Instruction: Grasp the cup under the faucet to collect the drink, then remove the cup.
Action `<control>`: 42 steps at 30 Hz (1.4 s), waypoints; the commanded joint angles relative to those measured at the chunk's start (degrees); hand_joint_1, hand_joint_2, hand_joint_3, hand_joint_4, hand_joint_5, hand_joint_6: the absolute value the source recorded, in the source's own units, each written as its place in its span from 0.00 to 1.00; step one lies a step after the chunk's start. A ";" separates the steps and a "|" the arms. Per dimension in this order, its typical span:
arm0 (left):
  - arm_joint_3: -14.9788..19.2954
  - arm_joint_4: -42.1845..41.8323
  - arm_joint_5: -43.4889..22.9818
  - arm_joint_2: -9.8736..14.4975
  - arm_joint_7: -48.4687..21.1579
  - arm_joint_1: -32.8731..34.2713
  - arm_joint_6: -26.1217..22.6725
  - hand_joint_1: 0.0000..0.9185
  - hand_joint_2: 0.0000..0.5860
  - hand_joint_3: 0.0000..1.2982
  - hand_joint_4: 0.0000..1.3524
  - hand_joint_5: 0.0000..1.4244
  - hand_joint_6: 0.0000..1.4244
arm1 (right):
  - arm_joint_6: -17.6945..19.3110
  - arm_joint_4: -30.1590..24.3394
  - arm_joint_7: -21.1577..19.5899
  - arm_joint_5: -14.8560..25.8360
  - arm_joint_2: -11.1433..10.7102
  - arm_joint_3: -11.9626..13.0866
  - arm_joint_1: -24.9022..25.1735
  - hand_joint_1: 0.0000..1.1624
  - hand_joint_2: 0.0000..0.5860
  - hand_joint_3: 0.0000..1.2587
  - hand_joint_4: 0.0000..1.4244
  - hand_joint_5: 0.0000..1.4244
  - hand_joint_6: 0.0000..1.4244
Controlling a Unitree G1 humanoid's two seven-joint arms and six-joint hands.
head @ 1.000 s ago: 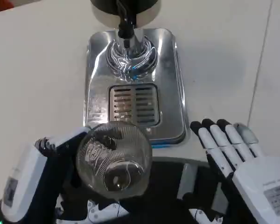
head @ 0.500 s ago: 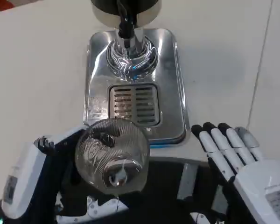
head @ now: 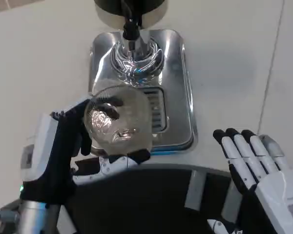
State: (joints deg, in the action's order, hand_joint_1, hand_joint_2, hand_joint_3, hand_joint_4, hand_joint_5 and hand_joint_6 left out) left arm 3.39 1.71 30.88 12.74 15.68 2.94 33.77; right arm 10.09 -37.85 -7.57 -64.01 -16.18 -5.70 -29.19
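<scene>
Glass cup (head: 118, 122), clear and ribbed, sits in the grasp of the left hand (head: 56, 151), whose dark fingers (head: 73, 127) wrap its left side while a white and black finger (head: 124, 161) curls under its near edge. The cup is seen from above, lifted over the front left part of the chrome drip tray (head: 178, 102), and it covers most of the left half of the slotted grille (head: 156, 114) set into that tray. Beyond the cup, at the far end of the tray, stands the chrome base of the faucet (head: 136, 61), with a black spout (head: 130, 29) above it and the dark round body of the dispenser (head: 129, 7) at the top edge of the view. The cup lies nearer the robot than the spout, not directly beneath it. Whether any drink is in the cup cannot be told through the reflections. The right hand (head: 256, 163) is held apart above the white counter (head: 39, 63), to the right of the tray and touching nothing, its fingers (head: 239, 156) stretched out straight, side by side, pointing away from the robot. A dark curved edge of the robot's body fills the bottom of the view between the two arms.
</scene>
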 commanded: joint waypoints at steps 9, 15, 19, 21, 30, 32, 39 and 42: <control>-4.75 17.16 3.18 1.14 5.48 13.42 -0.66 0.82 0.13 0.90 0.85 0.91 1.00 | -0.51 -2.11 -1.00 -2.10 2.13 -1.82 -3.66 0.36 0.73 0.00 0.00 0.00 0.00; -7.74 24.28 4.53 1.06 8.13 19.48 -1.37 0.82 0.13 0.90 0.85 0.91 1.00 | -0.41 -2.17 -1.00 -2.29 2.36 -1.79 -3.84 0.35 0.72 0.00 0.00 0.00 0.00; -9.14 28.61 5.17 1.18 10.21 23.04 -1.86 0.82 0.13 0.90 0.85 0.91 1.00 | -0.41 -2.18 -1.00 -2.30 2.37 -1.79 -3.84 0.34 0.72 0.00 0.00 0.00 0.00; -9.72 30.81 5.44 1.35 11.18 24.95 -2.10 0.82 0.13 0.90 0.85 0.91 1.00 | -0.41 -2.18 -1.00 -2.30 2.37 -1.79 -3.84 0.34 0.72 0.00 0.00 0.00 0.00; -11.85 39.75 6.10 1.17 16.09 31.87 -3.94 0.82 0.13 0.90 0.85 0.91 1.00 | -0.52 -4.39 -0.83 -2.07 2.43 -0.97 -7.75 0.33 0.72 0.00 0.00 0.00 0.00; -11.83 41.63 5.71 1.37 16.61 33.06 -4.16 0.82 0.13 0.90 0.85 0.91 1.00 | -0.57 -4.76 -0.84 -2.12 2.66 -0.92 -8.00 0.33 0.72 0.00 0.00 0.00 0.00; -12.11 44.99 5.27 2.11 19.29 35.19 -4.50 0.82 0.14 0.91 0.84 0.90 1.00 | -0.80 -4.54 -0.30 -1.07 2.86 0.07 -7.34 0.33 0.72 0.00 0.00 0.00 0.00; -12.59 45.46 5.97 2.06 21.13 35.74 -5.48 0.82 0.15 0.91 0.84 0.90 1.00 | -0.86 -3.85 0.13 -0.29 2.81 0.47 -6.16 0.33 0.72 0.00 0.00 0.00 0.00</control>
State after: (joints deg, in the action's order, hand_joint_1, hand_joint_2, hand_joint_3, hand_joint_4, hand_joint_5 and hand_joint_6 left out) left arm -8.46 46.61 36.60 14.33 34.20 37.26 28.92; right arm 9.40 -42.35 -7.75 -65.04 -13.41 -5.60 -35.85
